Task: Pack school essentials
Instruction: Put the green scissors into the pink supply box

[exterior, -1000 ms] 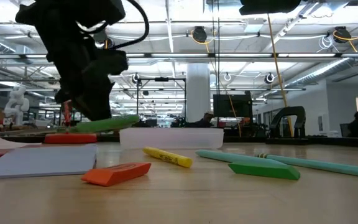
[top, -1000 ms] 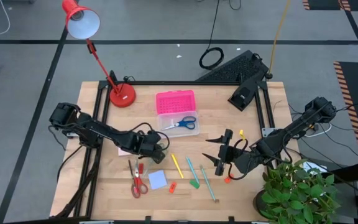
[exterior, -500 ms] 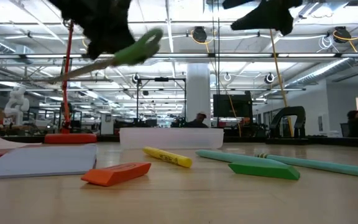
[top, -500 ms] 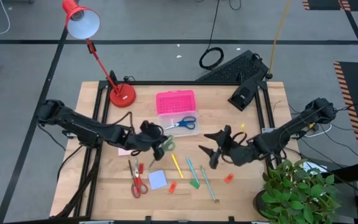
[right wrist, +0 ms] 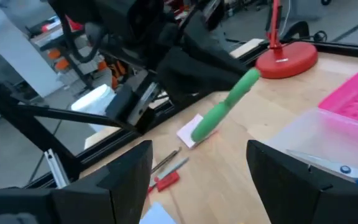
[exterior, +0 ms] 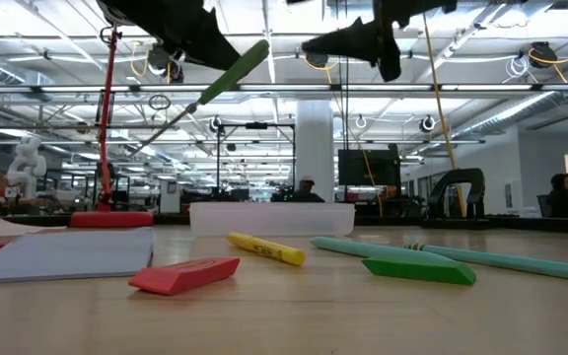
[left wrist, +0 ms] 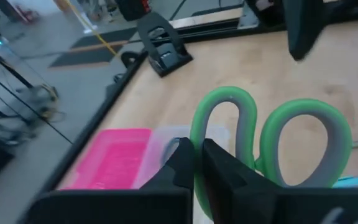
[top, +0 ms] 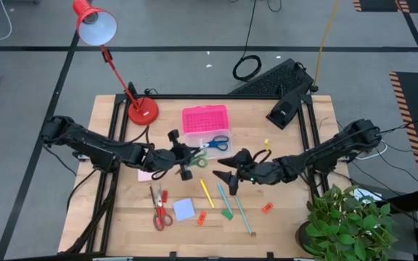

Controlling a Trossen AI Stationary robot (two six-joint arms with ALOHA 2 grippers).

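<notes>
The left end effector (top: 183, 161) held the green-handled scissors (top: 197, 159) clamped above the tabletop (top: 289, 225), just beside the clear box (top: 210, 146). The right end effector (top: 226, 172) hovered nearby, fingers spread wide, empty.

No text, label, brand, number or sign can be read anywhere in these views. The yellow pencil (exterior: 265, 250) lying on the tabletop carries some small dark marks along its side in the low view, but they are too small to make out.
</notes>
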